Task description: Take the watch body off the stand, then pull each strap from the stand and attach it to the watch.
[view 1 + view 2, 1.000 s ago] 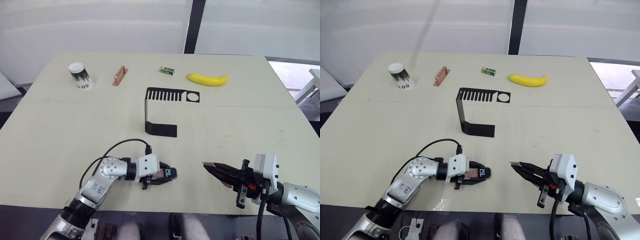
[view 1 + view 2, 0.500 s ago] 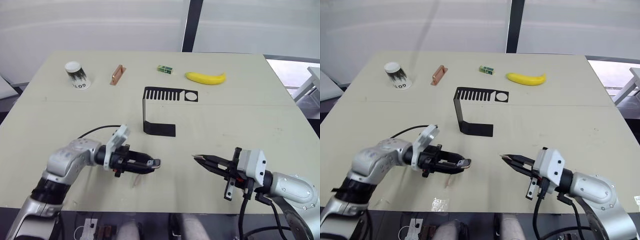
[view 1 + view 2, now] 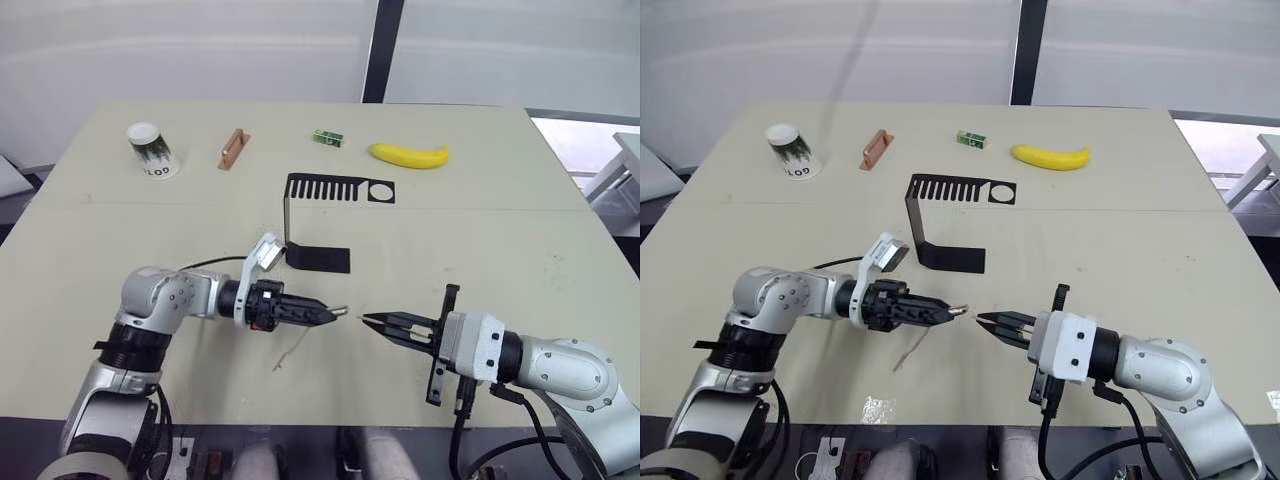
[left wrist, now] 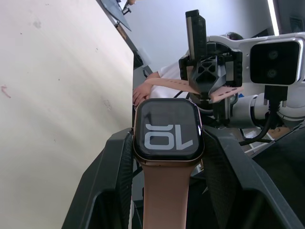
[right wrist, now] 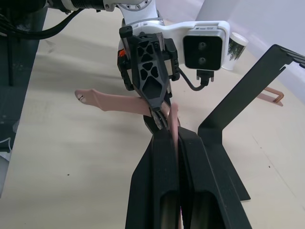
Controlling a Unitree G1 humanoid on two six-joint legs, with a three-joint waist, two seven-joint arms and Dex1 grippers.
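My left gripper (image 3: 322,315) is shut on the watch body (image 4: 168,136), whose dark screen shows between the two black fingers (image 4: 119,157). One salmon-pink strap (image 4: 167,191) is attached to it and hangs down toward the table (image 3: 290,350). My right gripper (image 3: 372,322) points at the left one from a short gap away. It is shut on the other pink strap (image 5: 174,119), held edge-on between its fingers. Both grippers hover above the table, in front of the black stand (image 3: 322,260), whose comb-slotted top (image 3: 335,188) is bare.
Along the far side of the table stand a paper cup (image 3: 147,148), a copper-brown bar (image 3: 233,149), a small green box (image 3: 328,138) and a banana (image 3: 408,155). The table's front edge runs just below both arms.
My left gripper has risen from the table near the front edge with the watch. My right gripper has moved left, so the two tips now nearly meet.
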